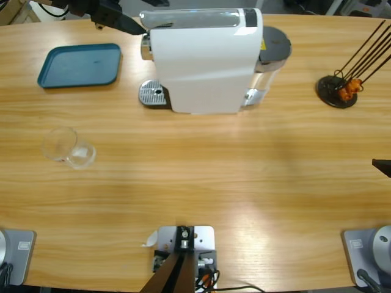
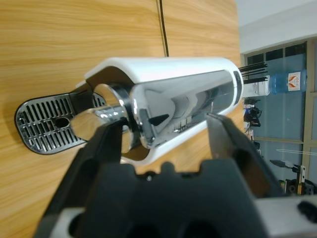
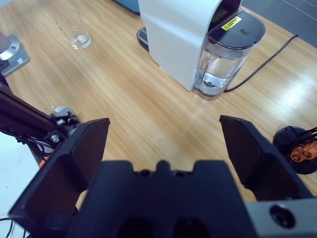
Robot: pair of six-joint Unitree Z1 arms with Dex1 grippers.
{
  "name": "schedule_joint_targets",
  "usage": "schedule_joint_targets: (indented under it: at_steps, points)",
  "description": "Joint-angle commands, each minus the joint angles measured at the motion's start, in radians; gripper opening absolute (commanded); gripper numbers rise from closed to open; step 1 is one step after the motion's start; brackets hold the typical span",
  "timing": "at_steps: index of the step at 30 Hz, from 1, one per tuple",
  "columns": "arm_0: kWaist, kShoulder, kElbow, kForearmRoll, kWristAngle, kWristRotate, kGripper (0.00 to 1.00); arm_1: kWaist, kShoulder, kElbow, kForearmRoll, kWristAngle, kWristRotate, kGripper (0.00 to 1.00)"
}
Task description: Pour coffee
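Note:
The white coffee machine (image 1: pixel 204 61) stands at the back middle of the table, its slotted drip tray (image 1: pixel 153 93) empty. My left gripper (image 1: pixel 122 23) is at the machine's upper left end. In the left wrist view it (image 2: pixel 163 124) is open, its jaws on either side of the machine's chrome front (image 2: pixel 148 114), with the drip tray (image 2: pixel 44 124) beyond. A clear glass (image 1: pixel 67 146) stands apart at the left and looks empty. No coffee is in view. My right gripper (image 3: pixel 163 144) hangs open over the table's right side, holding nothing, and only its tip (image 1: pixel 382 166) shows in the high view.
A blue tray (image 1: pixel 79 65) lies at the back left. The machine's water tank (image 3: pixel 223 64) and its black cable (image 3: pixel 262 62) are at its right end. A black round stand with thin sticks (image 1: pixel 337 91) is at the back right.

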Motion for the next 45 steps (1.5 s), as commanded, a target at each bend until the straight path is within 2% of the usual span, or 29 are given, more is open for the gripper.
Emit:
schedule_joint_targets:
  at_steps: [1,2,4,7,8,15,21,27,34,39,43,44,45]
  points:
    - [0.006,0.047,-0.03,0.055,-0.019,-0.001,0.343,-0.005,-0.004,0.035,-0.007,0.013,-0.009,1.0]
    - [0.007,0.047,-0.039,0.072,-0.019,-0.001,0.33,-0.004,-0.004,0.035,-0.007,0.013,-0.009,1.0]
    - [0.01,0.04,-0.042,0.083,-0.017,0.004,0.129,-0.004,-0.004,0.035,-0.007,0.013,-0.009,1.0]
    - [0.013,0.032,-0.047,0.096,-0.004,0.007,0.074,-0.004,-0.002,0.035,-0.007,0.012,-0.009,1.0]
    - [0.013,0.027,-0.051,0.109,0.014,0.009,0.005,-0.004,-0.002,0.035,-0.007,0.012,-0.009,1.0]
    - [0.012,-0.005,-0.051,0.137,0.081,0.01,0.0,-0.004,0.009,0.031,-0.007,0.011,-0.009,1.0]
    - [0.005,-0.012,-0.083,0.135,0.084,0.023,0.0,-0.004,0.009,0.031,-0.007,0.011,-0.009,1.0]
    - [-0.012,-0.007,-0.13,0.133,0.043,0.023,0.0,-0.005,0.007,0.031,-0.007,0.011,-0.009,1.0]
    - [-0.059,-0.005,-0.258,0.135,0.011,0.019,0.0,-0.004,0.006,0.031,-0.007,0.011,-0.009,1.0]
    - [-0.075,0.001,-0.3,0.138,-0.016,0.016,0.0,-0.005,0.004,0.032,-0.007,0.011,-0.009,1.0]
    - [-0.094,0.018,-0.336,0.075,-0.099,0.028,0.0,-0.005,0.002,0.033,-0.007,0.009,-0.009,1.0]
    - [-0.098,0.025,-0.338,0.018,-0.15,0.034,0.13,-0.004,-0.002,0.035,-0.01,0.007,-0.009,1.0]
    - [-0.103,0.033,-0.34,-0.035,-0.209,0.043,0.448,-0.004,-0.017,0.049,-0.028,-0.003,0.001,1.0]
